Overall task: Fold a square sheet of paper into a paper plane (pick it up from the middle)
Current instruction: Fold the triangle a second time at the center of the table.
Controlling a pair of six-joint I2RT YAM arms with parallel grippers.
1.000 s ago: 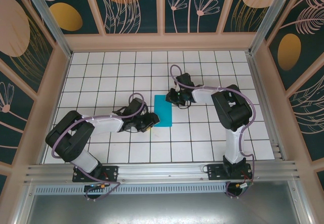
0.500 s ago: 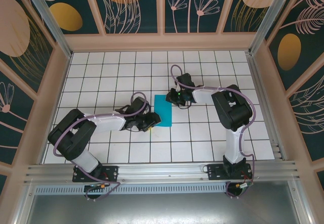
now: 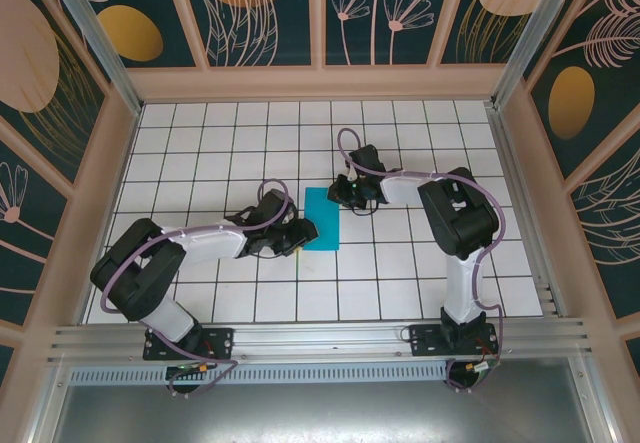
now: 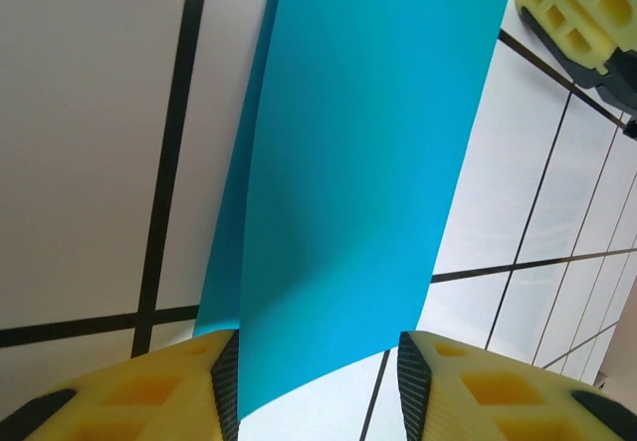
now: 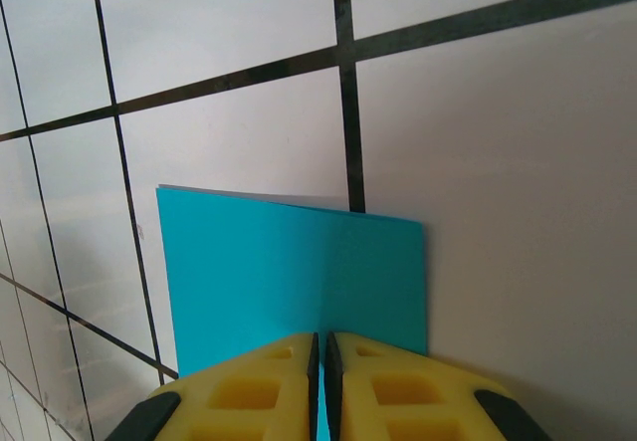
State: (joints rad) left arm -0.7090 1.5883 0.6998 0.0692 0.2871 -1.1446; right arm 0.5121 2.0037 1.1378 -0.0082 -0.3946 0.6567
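Note:
The square sheet of paper (image 3: 322, 218) is bright cyan. It lies folded into a narrow rectangle on the white grid table (image 3: 200, 153). My right gripper (image 3: 345, 193) is at the sheet's far right edge, shut on the paper (image 5: 279, 272), and a thin cyan sliver shows between its pads (image 5: 320, 361). My left gripper (image 3: 300, 235) is at the sheet's near left corner. It is open, and the near end of the paper (image 4: 358, 162) lies between its yellow fingers (image 4: 149, 401). The top layer bulges up slightly there. A paper plane is out of view.
Low beige walls with aluminium posts (image 3: 520, 163) ring the tiled table. The right arm's upper link (image 3: 455, 213) stands to the right of the sheet. The right gripper's yellow fingers (image 4: 577, 3) show at the sheet's far end in the left wrist view.
My left gripper has edged right towards the sheet's near left corner, and its jaws have narrowed a little. The right gripper and the paper have stayed put.

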